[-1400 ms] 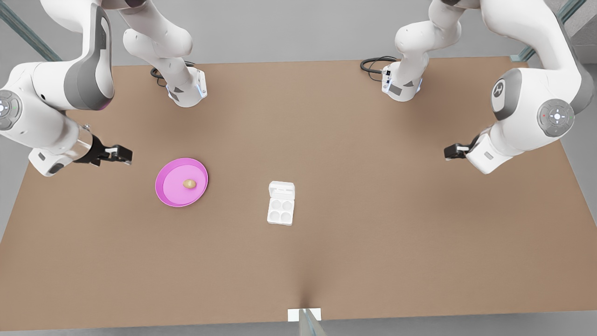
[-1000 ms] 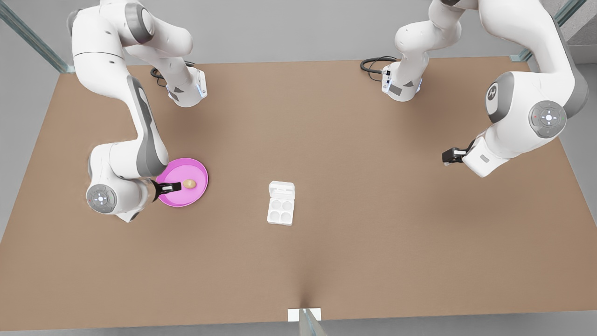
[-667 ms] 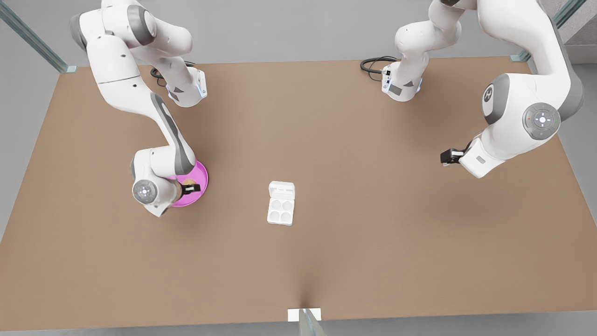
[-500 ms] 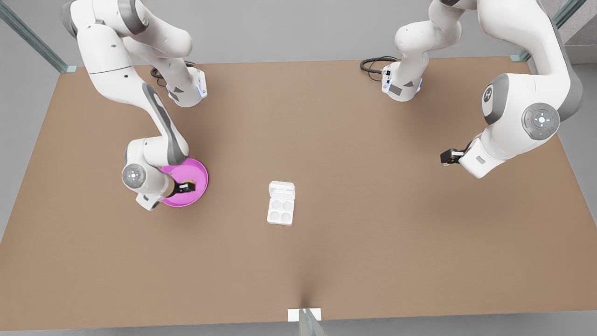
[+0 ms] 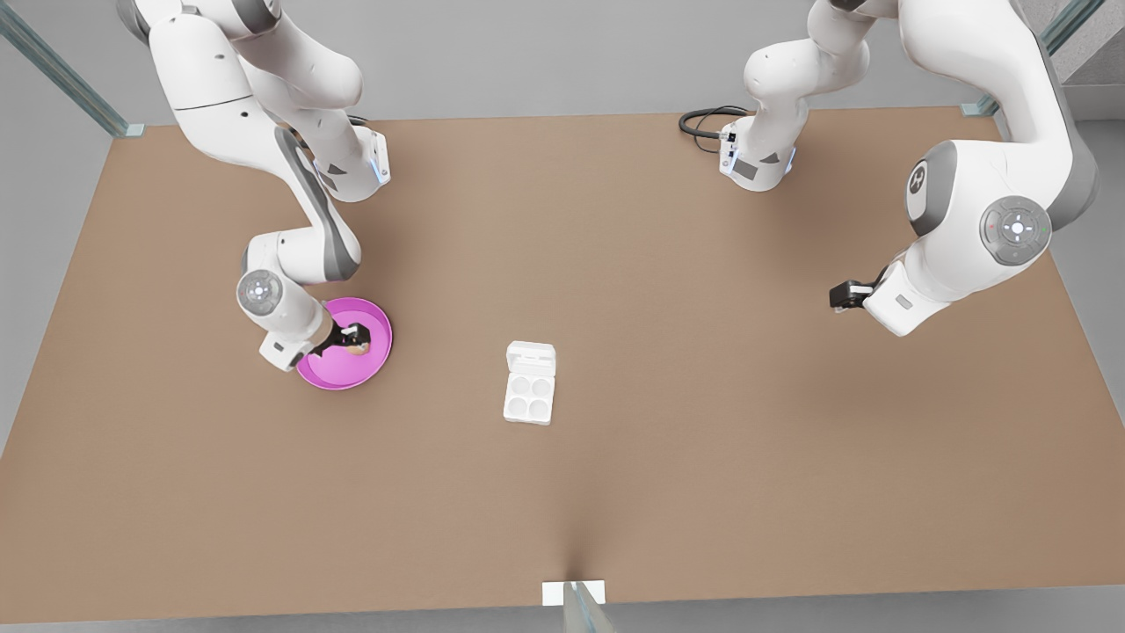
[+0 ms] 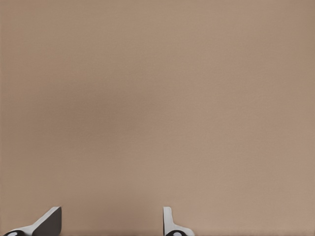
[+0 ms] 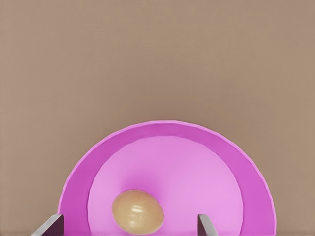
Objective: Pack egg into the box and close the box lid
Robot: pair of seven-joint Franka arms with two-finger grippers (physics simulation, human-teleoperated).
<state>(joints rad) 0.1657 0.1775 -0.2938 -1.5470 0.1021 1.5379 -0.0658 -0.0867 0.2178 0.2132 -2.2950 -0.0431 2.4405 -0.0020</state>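
The tan egg point(image 5: 357, 349) point(image 7: 138, 211) lies on the round pink plate point(image 5: 347, 376) point(image 7: 170, 132) at the front view's left. My right gripper point(image 5: 350, 338) point(image 7: 127, 222) is low over the plate and open. Its fingers are above the egg, apart from it. The white box point(image 5: 529, 397) sits mid-table with four bare cups, and the box lid point(image 5: 531, 358) lies folded open on its far side. At the front view's right, my left gripper point(image 5: 841, 296) point(image 6: 110, 217) waits open above bare table.
Brown tabletop point(image 5: 685, 369) stretches wide between the plate, the box and the left arm. Both arm bases point(image 5: 352, 171) stand at the far edge with a black cable point(image 5: 703, 119). A small white marker point(image 5: 573, 592) sits at the near edge.
My right arm swung in from the table's side to the plate and brought its open gripper above the egg. The left arm drifted only slightly. Egg and box stayed put.
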